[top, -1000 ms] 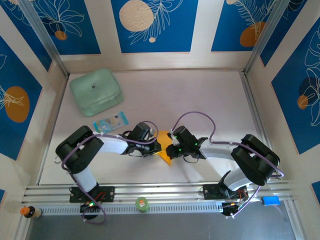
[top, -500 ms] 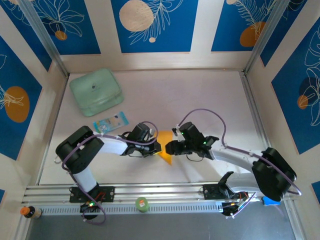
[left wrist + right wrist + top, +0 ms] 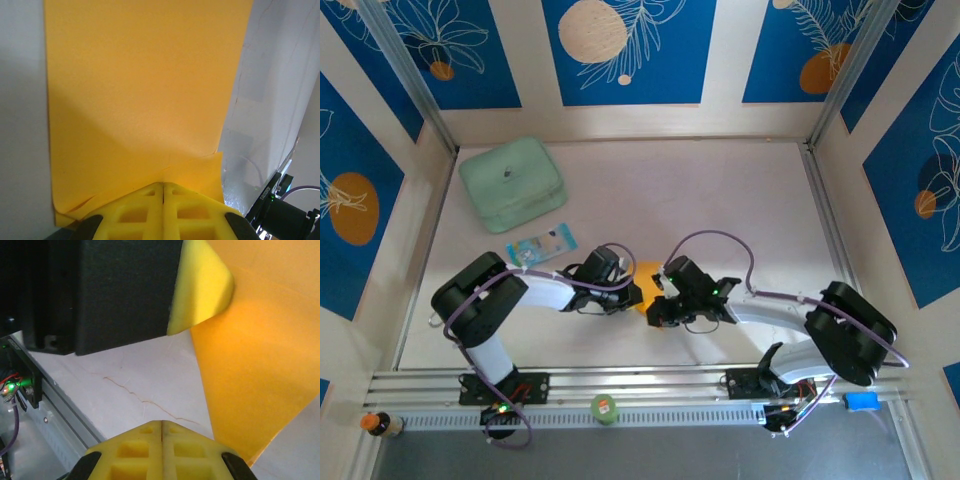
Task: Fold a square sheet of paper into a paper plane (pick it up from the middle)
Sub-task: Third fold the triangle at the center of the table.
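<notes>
While the white counter (image 3: 720, 200) carries a mint-green box (image 3: 512, 184) at far left, the square sheet of paper (image 3: 145, 90) lies front-centre. Left end effector (image 3: 163, 186): closed, pinching the sheet's edge. Right end effector (image 3: 162, 423): closed, empty, just beside the sheet's edge.

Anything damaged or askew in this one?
The square sheet of paper is puckered where the shut left gripper pinches it: a short stray crease runs to its edge, and a near corner curls. The table shows a hairline crack in front of the shut right gripper. Nothing else stands out.
</notes>
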{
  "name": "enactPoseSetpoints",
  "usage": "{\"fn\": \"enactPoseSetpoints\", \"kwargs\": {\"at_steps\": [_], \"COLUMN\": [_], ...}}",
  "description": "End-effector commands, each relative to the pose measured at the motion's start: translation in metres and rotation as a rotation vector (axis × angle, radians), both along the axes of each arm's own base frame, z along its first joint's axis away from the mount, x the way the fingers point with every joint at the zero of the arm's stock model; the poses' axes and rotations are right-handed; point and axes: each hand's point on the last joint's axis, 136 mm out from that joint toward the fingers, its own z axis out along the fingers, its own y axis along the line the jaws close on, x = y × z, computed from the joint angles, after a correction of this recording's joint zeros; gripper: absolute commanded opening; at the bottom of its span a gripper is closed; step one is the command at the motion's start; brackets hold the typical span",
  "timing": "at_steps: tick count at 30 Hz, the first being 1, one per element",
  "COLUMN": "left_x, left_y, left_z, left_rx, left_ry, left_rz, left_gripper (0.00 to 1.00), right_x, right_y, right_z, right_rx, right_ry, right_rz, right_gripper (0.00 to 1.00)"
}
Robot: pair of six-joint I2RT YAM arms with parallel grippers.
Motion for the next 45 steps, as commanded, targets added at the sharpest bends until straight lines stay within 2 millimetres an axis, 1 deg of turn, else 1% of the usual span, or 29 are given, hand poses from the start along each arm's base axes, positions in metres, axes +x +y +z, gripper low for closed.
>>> {"fn": "enactPoseSetpoints", "kwargs": {"at_steps": [1, 5, 8, 13, 16, 25, 31, 40, 45], "left_x": [-0.01, -0.009, -0.009, -0.009, -0.01, -0.01, -0.01, -0.01, -0.01], "left_y": [0.016, 0.016, 0.016, 0.016, 0.017, 0.017, 0.017, 0.019, 0.019], "left_z": [-0.02, -0.02, -0.019, -0.019, -0.02, -0.022, -0.022, -0.023, -0.023], "left_rx": [0.085, 0.086, 0.087, 0.09, 0.095, 0.1, 0.103, 0.108, 0.108], "left_ry": [0.038, 0.037, 0.036, 0.034, 0.037, 0.042, 0.044, 0.048, 0.047], "left_rz": [0.024, 0.024, 0.023, 0.023, 0.022, 0.022, 0.023, 0.032, 0.032], "left_gripper": [0.0, 0.0, 0.0, 0.0, 0.0, 0.0, 0.0, 0.0, 0.0], "right_x": [0.004, 0.006, 0.007, 0.007, 0.003, -0.006, -0.015, -0.031, -0.035], "right_y": [0.011, 0.016, 0.016, 0.005, -0.001, -0.011, -0.016, -0.029, -0.038], "right_z": [0.005, 0.0, -0.008, -0.026, -0.032, -0.036, -0.034, -0.038, -0.035], "right_rx": [0.012, -0.001, -0.029, -0.101, -0.104, -0.057, -0.01, 0.009, 0.009], "right_ry": [0.005, 0.018, 0.028, 0.046, 0.06, 0.091, 0.105, 0.136, 0.135], "right_rz": [0.007, 0.016, 0.007, -0.016, -0.02, -0.037, -0.033, -0.049, -0.063], "right_gripper": [0.02, 0.02, 0.03, 0.03, 0.03, 0.03, 0.04, 0.05, 0.05]}}
